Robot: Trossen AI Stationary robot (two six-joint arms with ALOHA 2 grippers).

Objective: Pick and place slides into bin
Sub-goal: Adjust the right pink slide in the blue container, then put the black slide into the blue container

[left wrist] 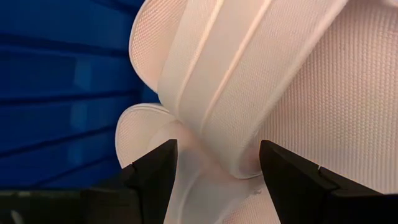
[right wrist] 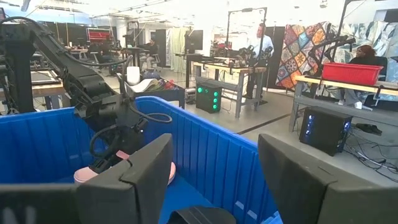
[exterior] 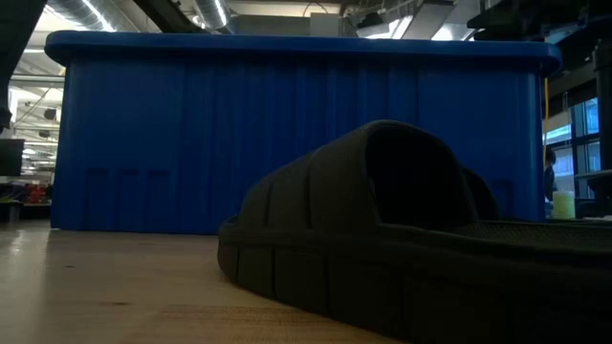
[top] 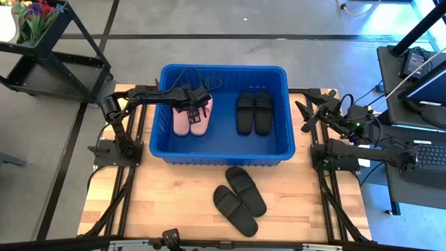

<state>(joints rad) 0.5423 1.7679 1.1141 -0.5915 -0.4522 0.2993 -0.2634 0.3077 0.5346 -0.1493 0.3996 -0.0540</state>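
The blue bin (top: pixel 224 155) stands at the table's far middle. On its floor at the left lie two pale pink slides (top: pixel 198 125) side by side. At the right lies a pair of black slides (top: pixel 254 113). Two more black slides (top: pixel 245 189) (top: pixel 235 210) rest soles down on the table, nearer than the bin. My left gripper (top: pixel 196 106) reaches down into the bin over the pink slides' far ends, open. In the left wrist view, its fingers stand on either side of a pink slide's ribbed strap (left wrist: pixel 217 106). My right gripper (top: pixel 304 120) waits open beside the bin's right wall. My left gripper (left wrist: pixel 214 180) comes slanting down from above with its open fingers (left wrist: pixel 155 177) astride the edge of the pink slide's strap (left wrist: pixel 239 165). Whether either finger touches the strap I cannot tell. The slides lie in the bin.
The bin's walls rise high above the table (top: pixel 160 202); in the low view its blue wall (exterior: pixel 191 134) fills the background behind a black slide (exterior: pixel 402 229). The arms' bases and frames line both table sides. Wood shows at the near left and near right.
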